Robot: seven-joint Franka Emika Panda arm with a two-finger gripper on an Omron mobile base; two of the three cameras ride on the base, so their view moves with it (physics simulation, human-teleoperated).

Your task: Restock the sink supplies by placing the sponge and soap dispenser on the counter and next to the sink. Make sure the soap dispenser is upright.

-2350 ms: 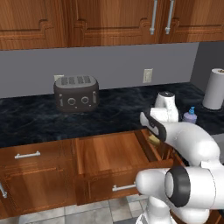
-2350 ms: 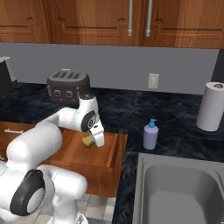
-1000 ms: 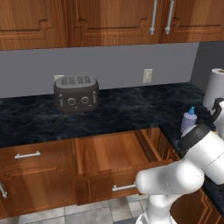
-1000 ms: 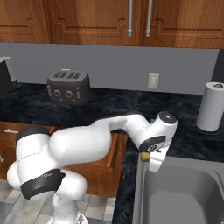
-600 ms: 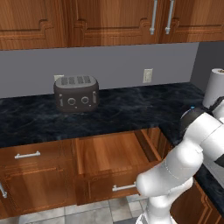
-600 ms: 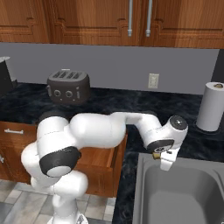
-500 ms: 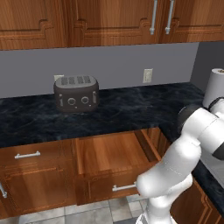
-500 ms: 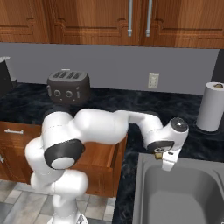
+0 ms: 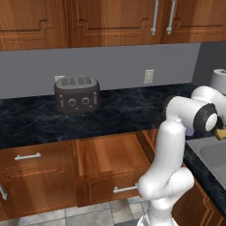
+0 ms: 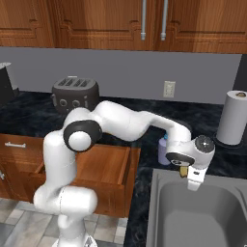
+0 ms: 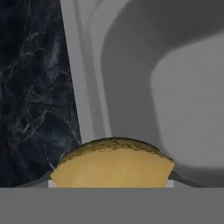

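The long black marbled stone counter (image 10: 144, 120) runs along the wall under the brown wooden upper cabinets (image 10: 120, 21). The dark grey four-slot toaster (image 10: 75, 94) stands at its left, against the wall. Below, an open wooden drawer (image 10: 103, 166) juts forward. The grey metal rectangular sink (image 10: 166, 212) lies at the right. The small pale lavender soap bottle (image 10: 163, 151) stands just left of its back corner, and the white paper towel roll (image 10: 232, 118) is behind it. The yellow sponge (image 11: 113, 164), held in the white arm's gripper (image 10: 189, 176), hangs over the sink's rim.

Base cams flanking; hand cam downward.
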